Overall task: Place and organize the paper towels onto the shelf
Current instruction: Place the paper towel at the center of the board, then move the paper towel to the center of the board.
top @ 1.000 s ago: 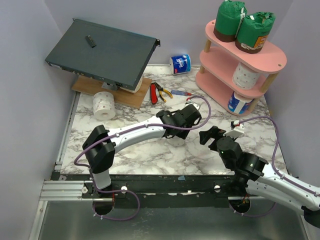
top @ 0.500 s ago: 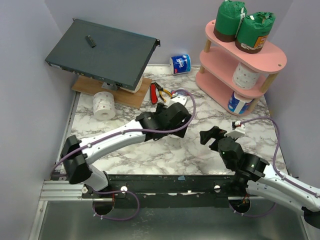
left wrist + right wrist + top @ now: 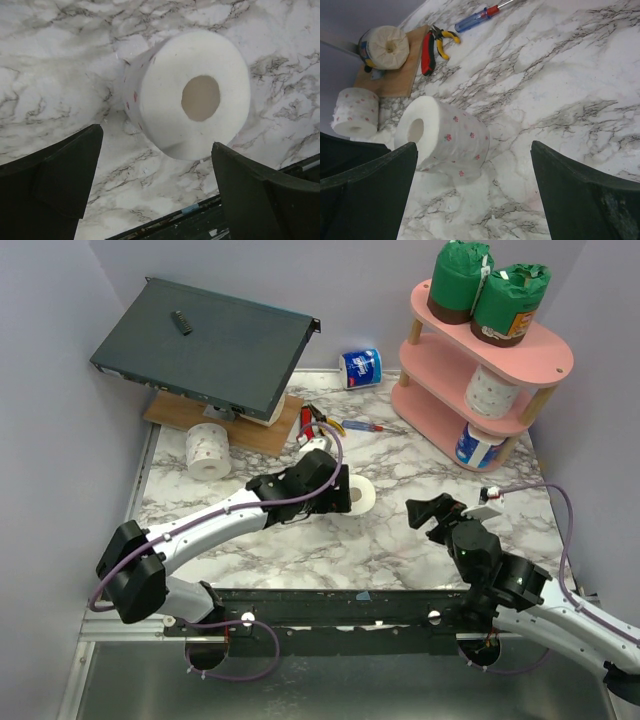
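Paper towel roll (image 3: 190,100) stands on its end on the counter (image 3: 300,545).
Left end effector (image 3: 155,142) is spread open just beside it; right end effector (image 3: 473,146) is open, apart.

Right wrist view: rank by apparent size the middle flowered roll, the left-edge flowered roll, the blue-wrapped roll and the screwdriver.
1. middle flowered roll, largest, though nearest the camera.
2. left-edge flowered roll and blue-wrapped roll: look about alike, not ranked.
3. screwdriver, smallest.
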You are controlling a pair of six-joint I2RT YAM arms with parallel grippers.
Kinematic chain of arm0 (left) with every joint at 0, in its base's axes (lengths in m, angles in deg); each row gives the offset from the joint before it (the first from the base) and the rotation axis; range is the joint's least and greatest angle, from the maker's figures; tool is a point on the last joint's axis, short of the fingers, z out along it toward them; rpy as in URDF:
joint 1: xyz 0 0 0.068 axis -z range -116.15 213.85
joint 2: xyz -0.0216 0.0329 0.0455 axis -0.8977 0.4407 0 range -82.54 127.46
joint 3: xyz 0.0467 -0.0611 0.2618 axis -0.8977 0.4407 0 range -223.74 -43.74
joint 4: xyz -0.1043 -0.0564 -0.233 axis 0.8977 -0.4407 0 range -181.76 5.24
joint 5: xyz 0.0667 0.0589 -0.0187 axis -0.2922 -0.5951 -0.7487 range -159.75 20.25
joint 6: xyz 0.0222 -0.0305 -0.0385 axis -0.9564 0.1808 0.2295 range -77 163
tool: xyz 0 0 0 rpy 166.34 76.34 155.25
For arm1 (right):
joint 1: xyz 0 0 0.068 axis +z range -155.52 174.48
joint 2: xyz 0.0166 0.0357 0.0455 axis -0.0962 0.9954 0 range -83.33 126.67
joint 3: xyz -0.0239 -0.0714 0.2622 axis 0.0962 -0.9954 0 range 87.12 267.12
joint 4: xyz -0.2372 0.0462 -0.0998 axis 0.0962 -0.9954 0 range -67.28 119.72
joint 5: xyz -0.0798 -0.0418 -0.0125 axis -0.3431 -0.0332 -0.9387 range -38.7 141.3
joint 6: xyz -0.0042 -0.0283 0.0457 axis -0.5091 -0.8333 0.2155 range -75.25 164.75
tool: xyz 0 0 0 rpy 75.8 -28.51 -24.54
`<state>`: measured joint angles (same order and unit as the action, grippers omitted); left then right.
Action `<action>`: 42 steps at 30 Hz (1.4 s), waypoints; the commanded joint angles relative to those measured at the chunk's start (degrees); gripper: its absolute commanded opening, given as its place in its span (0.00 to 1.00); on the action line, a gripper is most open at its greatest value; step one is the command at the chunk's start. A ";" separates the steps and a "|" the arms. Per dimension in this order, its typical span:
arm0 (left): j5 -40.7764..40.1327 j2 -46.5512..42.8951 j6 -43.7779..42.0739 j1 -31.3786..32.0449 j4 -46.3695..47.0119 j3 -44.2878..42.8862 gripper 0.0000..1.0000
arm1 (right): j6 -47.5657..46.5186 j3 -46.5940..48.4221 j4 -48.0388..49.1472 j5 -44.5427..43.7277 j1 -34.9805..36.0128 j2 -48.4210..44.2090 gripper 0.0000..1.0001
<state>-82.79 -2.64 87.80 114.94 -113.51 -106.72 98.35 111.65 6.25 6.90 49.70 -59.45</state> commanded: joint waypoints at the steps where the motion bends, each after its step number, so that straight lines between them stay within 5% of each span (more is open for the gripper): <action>1: 4.07 -2.94 9.74 0.24 7.54 4.85 0.98 | 0.41 -1.93 -0.80 -2.42 0.38 -2.81 0.98; 12: 3.44 1.69 16.79 -2.21 7.01 2.89 0.81 | -1.33 -2.34 1.04 -0.44 0.39 -0.87 0.98; 29: 2.41 9.91 15.90 -2.39 1.71 -3.53 0.64 | -1.97 -2.83 1.82 0.08 0.34 -1.33 0.97; 42: 3.11 10.66 15.06 -1.46 3.21 -4.06 0.27 | -2.17 -3.00 2.02 0.37 0.33 -1.52 0.97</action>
<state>-80.27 7.17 103.49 112.69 -110.74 -108.88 96.71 109.49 7.37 7.14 49.70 -60.48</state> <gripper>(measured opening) 0.361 0.973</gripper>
